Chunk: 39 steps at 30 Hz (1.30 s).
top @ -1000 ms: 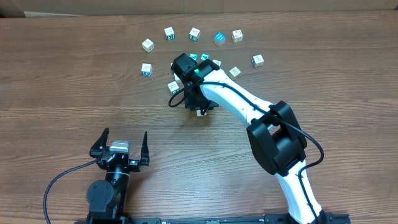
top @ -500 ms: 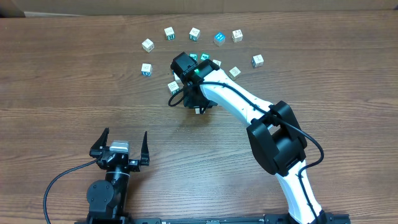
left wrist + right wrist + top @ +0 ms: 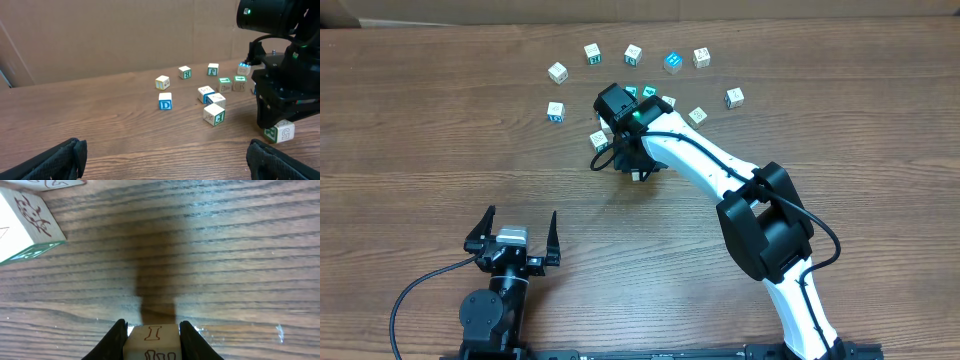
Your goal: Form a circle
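Squarely, the right hand (image 3: 152, 328) clamps one letter cube (image 3: 152, 345).

Lighting bright, even, from above. Soft dark shadow on table (image 3: 240, 255) beside letter cube (image 3: 151, 342); faint glare nearby.

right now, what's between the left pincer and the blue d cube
Only bare table, seen in the left wrist view, lies between the open left pincer and the D cube.
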Tool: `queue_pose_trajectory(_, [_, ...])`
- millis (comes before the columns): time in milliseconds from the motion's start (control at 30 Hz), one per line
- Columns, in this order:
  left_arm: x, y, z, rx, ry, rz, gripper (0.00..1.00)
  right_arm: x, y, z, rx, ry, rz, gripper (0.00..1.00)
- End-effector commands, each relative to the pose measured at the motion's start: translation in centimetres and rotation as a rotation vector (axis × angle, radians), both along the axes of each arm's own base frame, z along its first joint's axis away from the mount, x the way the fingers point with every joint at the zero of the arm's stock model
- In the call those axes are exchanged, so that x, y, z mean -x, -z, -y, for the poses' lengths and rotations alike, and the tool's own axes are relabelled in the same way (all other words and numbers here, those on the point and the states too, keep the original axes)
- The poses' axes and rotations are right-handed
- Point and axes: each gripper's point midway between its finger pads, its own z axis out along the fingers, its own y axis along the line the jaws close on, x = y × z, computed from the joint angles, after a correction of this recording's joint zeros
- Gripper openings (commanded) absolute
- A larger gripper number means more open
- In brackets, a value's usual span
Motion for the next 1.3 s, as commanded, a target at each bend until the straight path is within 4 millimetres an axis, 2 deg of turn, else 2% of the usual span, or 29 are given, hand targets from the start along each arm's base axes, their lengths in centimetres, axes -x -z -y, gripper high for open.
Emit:
queue_pose_trajectory(0, [0.0,-0.1,-0.2,-0.022,-0.007,0.009,1.0,-0.2,-1.6,0.4,-0.004,0.001,0.035,0.27])
queue_pose_trajectory(233, [0.0,-0.1,-0.2,-0.022,-0.007,0.009,1.0,-0.7,-1.6,1.2,0.008,0.018,0.039,0.27])
queue_pose_trajectory(500, [0.0,-0.1,-0.2,-0.022,-0.007,0.009,0.99,-1.3,-1.4,4.6,0.034,0.087,-0.013,0.27])
queue_pose_trajectory(633, [0.0,-0.1,-0.2,-0.022,-0.007,0.009,1.0,-1.2,-1.3,5.6,0.037,0.106,-0.041,0.27])
queue_pose_trajectory(1100, [0.0,-0.1,-0.2,-0.022,-0.007,0.009,1.0,-1.5,-1.3,5.7,0.031,0.114,-0.033,0.28])
queue_pose_trajectory(1133, [0.0,-0.1,-0.2,-0.022,-0.007,0.009,1.0,-1.5,-1.3,5.6,0.029,0.114,-0.031,0.32])
queue_pose_trajectory(1267, [0.0,-0.1,-0.2,-0.022,-0.007,0.009,1.0,-1.8,-1.3,5.5,0.022,0.113,-0.02,0.32])
